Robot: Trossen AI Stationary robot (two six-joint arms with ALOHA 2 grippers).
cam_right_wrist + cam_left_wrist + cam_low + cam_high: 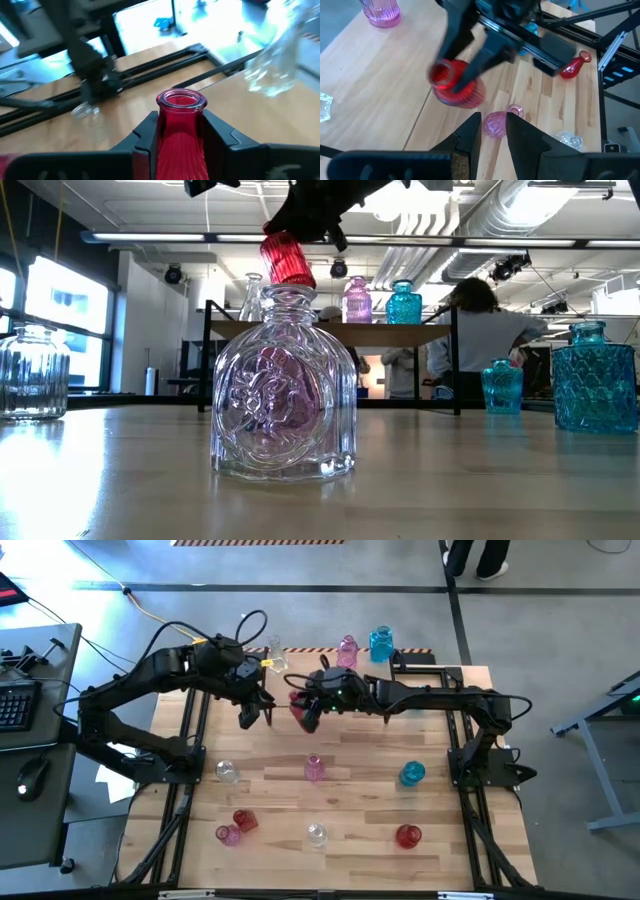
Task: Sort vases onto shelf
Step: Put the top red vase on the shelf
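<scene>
High view: right gripper (304, 712) sits above the table (360, 790) near the middle of its far half, clamped on a red ribbed vase (298, 706). Right wrist view confirms the grip: both dark fingers (148, 135) press the sides of the vase's body just under its flared mouth, and the vase hangs clear of the wood. Low view shows the same red vase (287, 260) held high, above the level of the shelf (330, 332). Left gripper (252, 716) hovers just beside the right one, toward the table's left edge; left wrist view shows its fingers (470, 134) a small gap apart with nothing between them. Shelf stands along the far edge of the table and carries a clear vase (272, 648) at its left end, a pink vase (347, 650) near the middle and a blue vase (380, 642) just right of that. On the tabletop: a clear vase (227, 772) near the left edge, a pink one (314, 768) at centre, a blue one (412, 774) toward the right edge. Along the near edge stand a red vase and a pink vase touching (236, 826), both upright, then a clear one (317, 834) and a red one (407, 836). Low view also shows a person (480, 340) in the room behind the table.
</scene>
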